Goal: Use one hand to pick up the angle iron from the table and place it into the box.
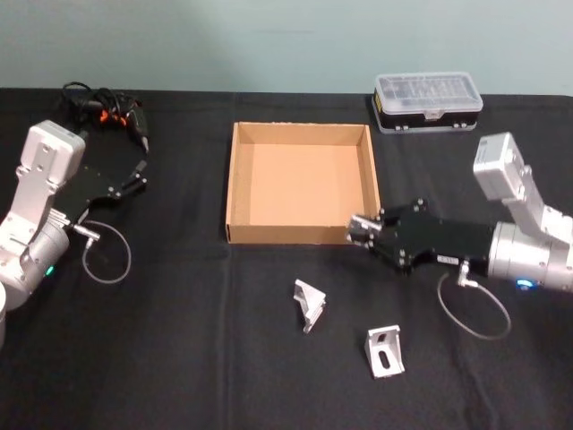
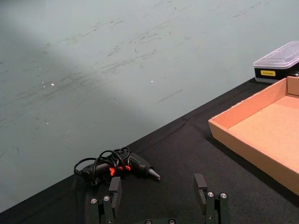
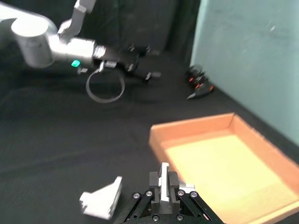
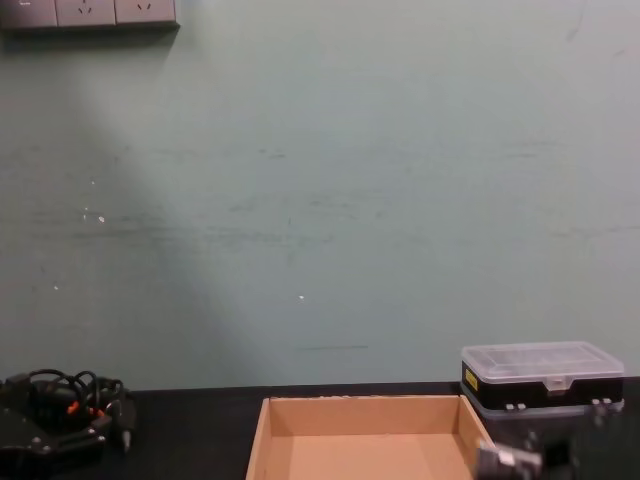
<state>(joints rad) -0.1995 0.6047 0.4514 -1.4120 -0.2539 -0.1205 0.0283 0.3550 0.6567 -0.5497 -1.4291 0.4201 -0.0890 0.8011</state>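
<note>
Silvery metal shows between the fingers of the right gripper [image 1: 361,230]. An angle iron [image 3: 164,173] stands upright in the narrow gap, and the fingers are drawn in tight on one flat flange. This gripper sits just at the front right corner of the box [image 1: 286,235], beside the tan cardboard wall and not yet over the tray's floor. It seems to be lifted clear of the bench [image 1: 197,367].

Two more brackets lie loose on the bench in front of the box. A second angle iron [image 1: 309,305] is propped on its edges near the middle. A third angle iron [image 1: 385,351] lies farther right and nearer the robot, with a slotted face turned up. The box looks empty.

I judge the piece to be stiff and small, and dense for its size, with smooth faces that give the pads little grip. It will not give under a hard squeeze, but it could swivel if pinched near a tip. The best hold is square across one flange, close to the bend and clear of the slot. The cardboard is light, so a knock from the gripper against the wall would likely shift the box. A low release over the floor should keep the metal from bouncing out.

The left gripper [image 2: 158,193] is parked at the left of the bench with its fingers spread wide and nothing in them. It is near a corded tool [image 1: 112,109]. A black case with a clear lid [image 1: 428,100] stands behind the box, to the right.
</note>
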